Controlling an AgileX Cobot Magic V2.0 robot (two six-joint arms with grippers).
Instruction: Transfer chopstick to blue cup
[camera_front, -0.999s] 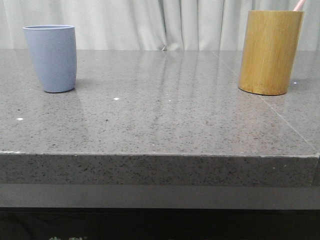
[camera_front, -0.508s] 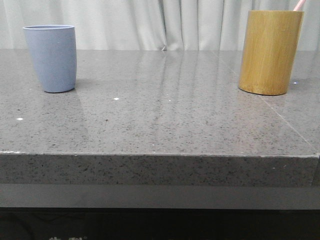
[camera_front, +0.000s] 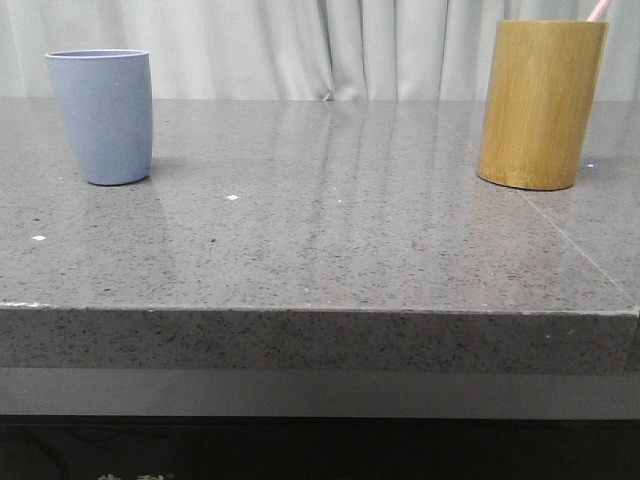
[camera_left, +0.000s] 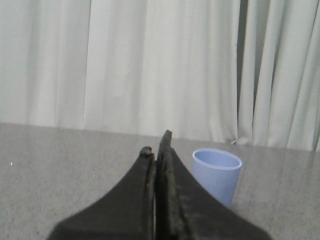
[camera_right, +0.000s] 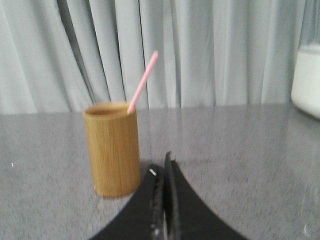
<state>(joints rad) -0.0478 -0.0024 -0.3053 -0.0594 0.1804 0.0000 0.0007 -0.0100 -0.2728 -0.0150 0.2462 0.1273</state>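
Pink chopstick (camera_right: 143, 81) leaning in bamboo holder (camera_right: 113, 149), blue cup (camera_front: 103, 116) well apart on grey table (camera_front: 330, 240), left gripper (camera_left: 156, 150) and right gripper (camera_right: 165, 167) both pressed together, holding nothing.

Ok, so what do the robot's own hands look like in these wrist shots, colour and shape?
Both look matte black. The left hand has two broad fingers that flare wide at the base and taper to thin tips, with rough, slightly uneven inner edges. The right hand has the same flared, tapering shape, with a small pale fleck near one tip. I can't make out any cables, labels or markings on either.
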